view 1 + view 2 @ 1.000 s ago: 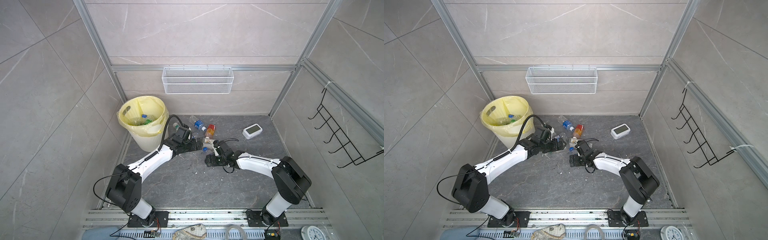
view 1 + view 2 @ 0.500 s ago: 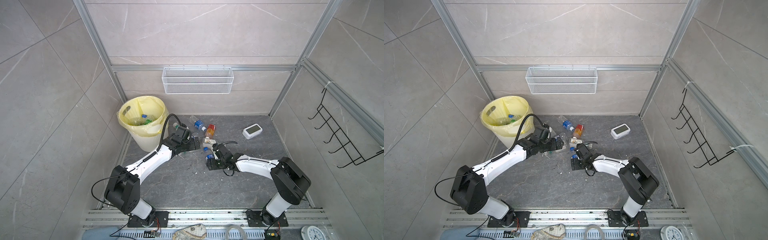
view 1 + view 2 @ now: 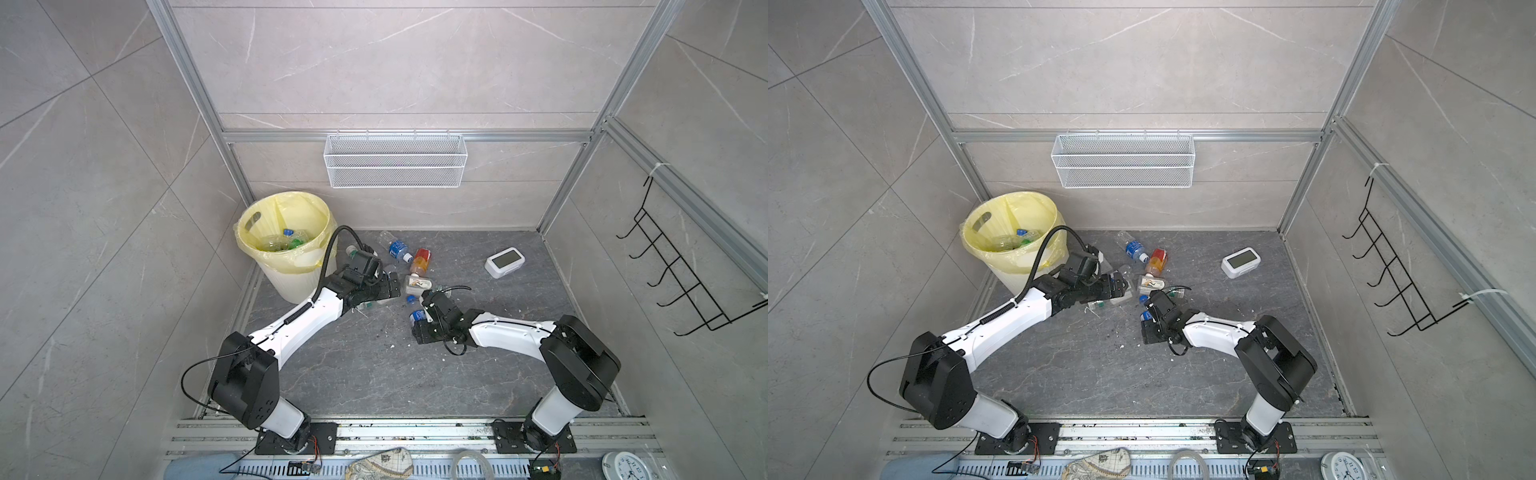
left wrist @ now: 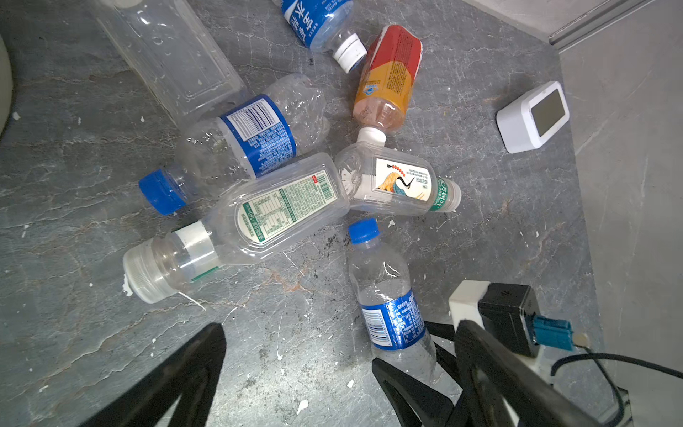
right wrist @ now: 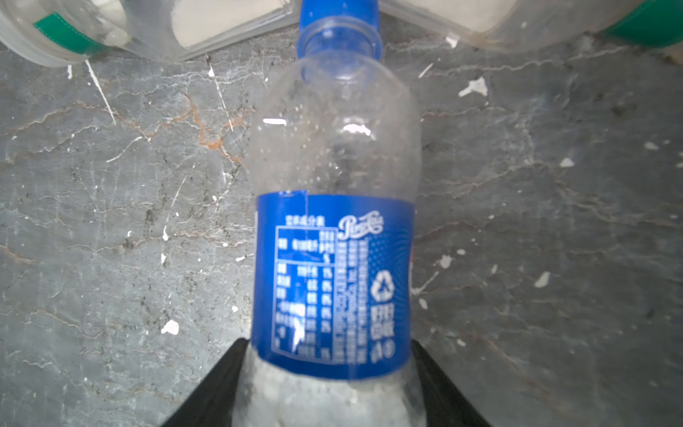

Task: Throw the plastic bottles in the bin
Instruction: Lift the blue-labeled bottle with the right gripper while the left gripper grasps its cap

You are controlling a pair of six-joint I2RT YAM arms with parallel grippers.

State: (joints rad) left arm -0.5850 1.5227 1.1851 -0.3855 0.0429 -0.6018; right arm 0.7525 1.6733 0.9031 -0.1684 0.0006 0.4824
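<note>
Several plastic bottles lie in a loose pile on the grey floor: a clear one with a green-white label, a blue-labelled one and an orange-red one. My right gripper is shut on another blue-labelled bottle, one finger against each side of its lower body. That bottle lies on the floor with its blue cap toward the pile. My left gripper hangs open well above the floor, over the near side of the pile, holding nothing. The bin stands at the back left with bottles inside.
A white digital clock lies on the floor to the right of the pile. A white wire basket hangs on the back wall and a black hook rack on the right wall. The two grippers are close together.
My right gripper's jaws have narrowed onto the blue-labelled bottle. Both arms have barely shifted, and the left gripper has stayed open.
</note>
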